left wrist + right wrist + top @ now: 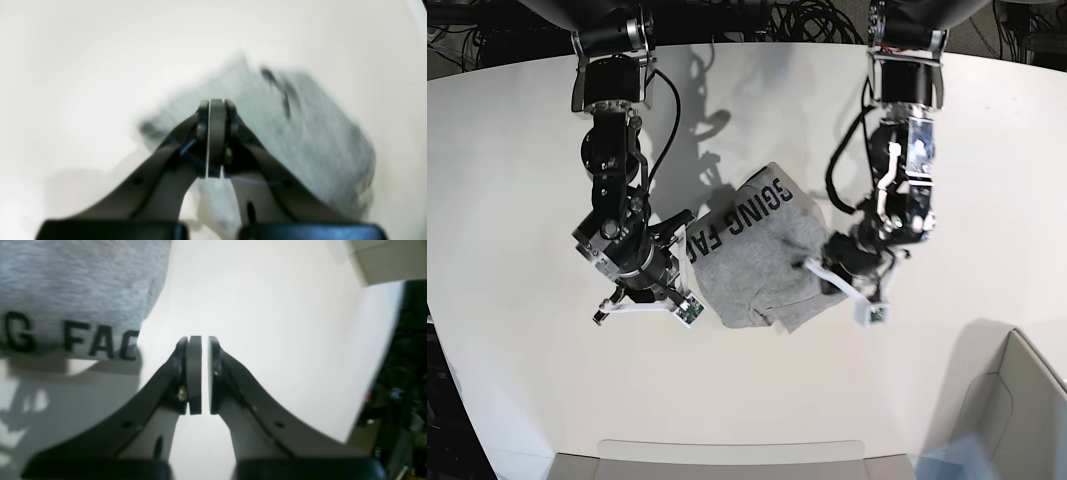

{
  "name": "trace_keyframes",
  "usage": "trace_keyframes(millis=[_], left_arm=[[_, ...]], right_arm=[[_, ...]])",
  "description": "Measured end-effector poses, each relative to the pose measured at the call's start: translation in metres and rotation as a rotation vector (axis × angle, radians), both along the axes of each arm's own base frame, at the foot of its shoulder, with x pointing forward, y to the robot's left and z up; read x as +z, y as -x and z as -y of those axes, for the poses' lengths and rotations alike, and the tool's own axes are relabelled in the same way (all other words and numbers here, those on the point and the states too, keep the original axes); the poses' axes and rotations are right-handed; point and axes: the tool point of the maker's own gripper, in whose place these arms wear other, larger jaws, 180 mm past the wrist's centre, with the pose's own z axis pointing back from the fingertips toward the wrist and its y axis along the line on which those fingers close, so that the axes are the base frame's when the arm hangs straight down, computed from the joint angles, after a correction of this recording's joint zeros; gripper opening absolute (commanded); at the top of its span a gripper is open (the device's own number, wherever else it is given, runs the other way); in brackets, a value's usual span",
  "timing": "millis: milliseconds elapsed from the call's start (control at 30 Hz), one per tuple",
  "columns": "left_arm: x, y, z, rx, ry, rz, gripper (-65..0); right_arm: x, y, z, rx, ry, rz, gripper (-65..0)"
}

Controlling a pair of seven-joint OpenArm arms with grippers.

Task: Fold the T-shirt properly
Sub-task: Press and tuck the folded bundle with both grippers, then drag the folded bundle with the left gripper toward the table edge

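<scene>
The T-shirt point(752, 262) lies folded into a small grey bundle in the middle of the white table, its black lettering point(752, 215) facing up along the far edge. My left gripper point(815, 268) is at the bundle's right edge. In the blurred left wrist view, this gripper point(213, 103) is shut above the T-shirt point(300, 133), and I see no cloth between its pads. My right gripper point(682, 228) is by the bundle's left edge. In the right wrist view, the right gripper point(204, 338) is shut to a thin empty slit, with the T-shirt point(76, 283) to its upper left.
The white table point(527, 380) has its curved front edge near the bottom of the base view. A grey bin point(1017, 400) stands off its front right corner. Black cables point(807, 20) lie behind the far edge. The table's edge point(377, 373) runs down the right of the right wrist view.
</scene>
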Motion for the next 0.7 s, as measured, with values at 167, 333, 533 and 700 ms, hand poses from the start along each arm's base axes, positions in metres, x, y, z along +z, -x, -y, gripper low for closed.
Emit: trace_keyframes(millis=[167,333,533,700], left_arm=[[-0.039,0.06,0.074,-0.201,0.017,-0.113,-64.6],[-0.059,0.074,0.077,-0.22,0.0,-0.158,-64.6],[-0.09,0.065,0.05,-0.155,0.06,-0.262,-64.9],[-0.091,0.035,-0.031,0.071,0.018,-0.252,-64.8]], right_arm=[[-0.035,-0.008,-0.013,0.054,-0.053,-0.067,-62.2],[-0.076,0.007,-0.024,0.071,-0.073,-0.192,-62.2],[-0.108,0.029,-0.031,0.091,-0.075,-0.278,-62.2],[-0.115,0.061,-0.077,0.235,-0.057,-0.282,-62.2]])
